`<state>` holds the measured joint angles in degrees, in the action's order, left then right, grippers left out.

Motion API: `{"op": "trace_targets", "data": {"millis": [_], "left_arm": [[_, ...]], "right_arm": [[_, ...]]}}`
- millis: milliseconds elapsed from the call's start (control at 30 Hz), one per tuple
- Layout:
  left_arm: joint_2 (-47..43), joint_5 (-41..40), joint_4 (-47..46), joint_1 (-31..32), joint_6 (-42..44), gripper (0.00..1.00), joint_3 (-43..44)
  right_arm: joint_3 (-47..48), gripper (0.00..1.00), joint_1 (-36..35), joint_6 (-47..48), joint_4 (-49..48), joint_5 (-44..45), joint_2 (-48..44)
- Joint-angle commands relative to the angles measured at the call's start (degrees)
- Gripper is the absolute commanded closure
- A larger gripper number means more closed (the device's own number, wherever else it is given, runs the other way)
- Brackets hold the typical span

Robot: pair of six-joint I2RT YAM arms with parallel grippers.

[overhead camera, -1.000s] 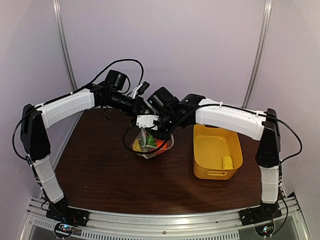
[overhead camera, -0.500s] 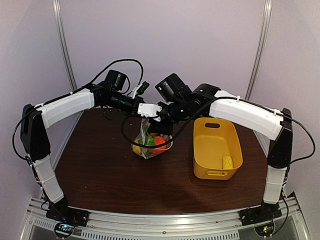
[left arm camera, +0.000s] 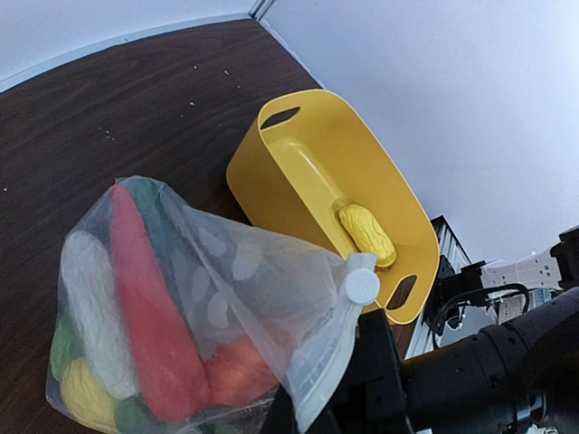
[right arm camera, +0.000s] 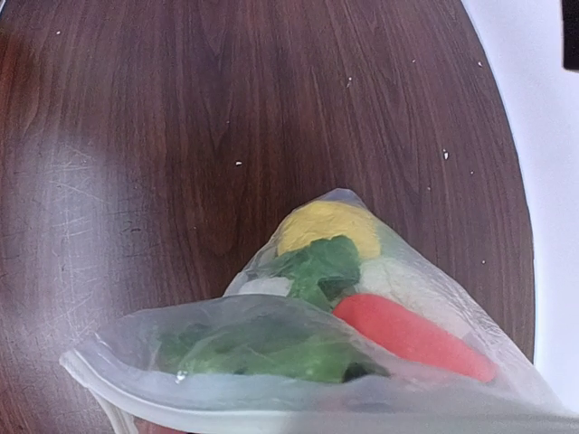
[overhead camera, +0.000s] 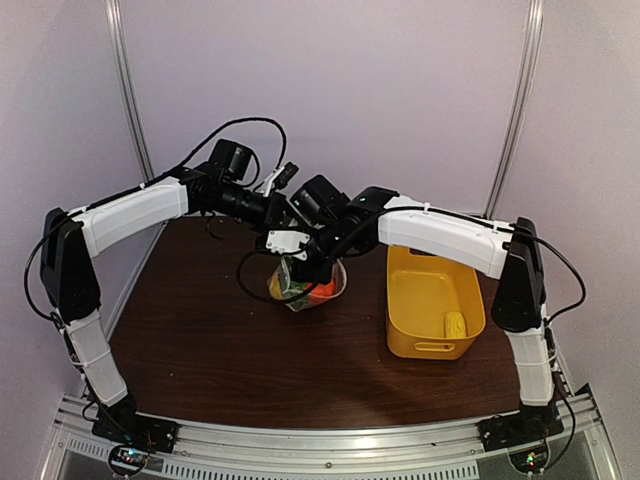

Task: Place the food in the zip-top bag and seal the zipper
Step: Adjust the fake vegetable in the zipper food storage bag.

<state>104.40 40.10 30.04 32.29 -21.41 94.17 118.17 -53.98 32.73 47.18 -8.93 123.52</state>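
The zip-top bag hangs over the table between both grippers, holding food: a red piece, a white piece, a yellow piece and green pieces. My left gripper is shut on the zipper, just below the white slider. My right gripper sits at the bag's top; in the right wrist view the bag's mouth edge fills the bottom and hides its fingers. One yellow food piece lies in the yellow basket.
The yellow basket stands on the brown table to the right of the bag, with the yellow piece at its near end. Both arms crowd together above the bag near the back wall.
The right arm swung up and to the right, then came back down and left to the bag's top. The left arm and the bag have hardly moved.
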Motion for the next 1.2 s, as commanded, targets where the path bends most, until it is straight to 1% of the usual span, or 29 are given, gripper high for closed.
{"op": "trace_targets", "data": {"millis": [0, 67, 133, 233, 367, 467, 600, 667, 800, 900, 967, 1067, 1167], "left_arm": [[-3.06, 1.41, -1.83, -0.69, 0.69, 1.00, 0.05], [-3.06, 1.18, -1.83, -0.89, 0.67, 1.00, -0.06], [-3.06, 0.82, -1.83, -1.00, 0.67, 1.00, -0.08], [-2.95, 0.60, -1.83, -1.09, 0.74, 1.00, -0.13], [-2.29, 0.21, -1.82, -1.26, 0.75, 1.00, -0.22], [-1.52, 0.62, -1.83, -1.57, 0.64, 1.00, -0.13], [-0.99, 0.82, -1.83, -2.03, 0.82, 1.00, -0.13], [-0.59, 1.03, -1.83, -2.33, 0.93, 1.00, -0.13], [-0.08, 1.26, -1.83, -2.76, 0.62, 1.00, -0.13], [-0.11, 1.60, -1.83, -2.76, 0.49, 1.00, -0.08], [-0.16, 1.60, -1.79, -2.76, 0.56, 1.00, -0.04], [0.01, 1.44, -1.83, -2.76, 0.58, 1.00, -0.13], [0.21, 1.69, -1.83, -2.76, 0.42, 1.00, -0.13]], "right_arm": [[1.39, 0.65, 0.32, -0.74, 2.18, -0.14, -3.09], [0.46, 0.62, 0.28, -0.36, 3.33, -2.04, -5.86], [-2.38, 0.55, 0.32, 0.56, 3.69, -4.12, -9.61], [-7.83, 0.48, 0.27, 3.23, 4.23, -4.59, -15.76], [-13.76, 0.47, 0.32, 4.81, 5.47, -3.03, -21.22], [-17.42, 0.46, 0.43, 5.48, 7.54, -3.85, -24.34], [-23.90, 0.45, 1.26, 6.10, 5.54, -2.83, -30.28], [-26.32, 0.42, 2.33, 5.77, 4.05, -1.54, -32.61], [-26.68, 0.41, 6.96, 5.85, 7.65, -1.95, -34.15], [-27.88, 0.41, 13.03, 6.07, 10.66, -5.43, -34.56], [-29.38, 0.41, 16.47, 6.62, 12.32, -5.88, -34.73], [-31.35, 0.41, 21.32, 6.30, 14.55, -2.73, -34.65], [-30.66, 0.41, 24.79, 3.55, 18.27, -0.04, -33.31]]}}
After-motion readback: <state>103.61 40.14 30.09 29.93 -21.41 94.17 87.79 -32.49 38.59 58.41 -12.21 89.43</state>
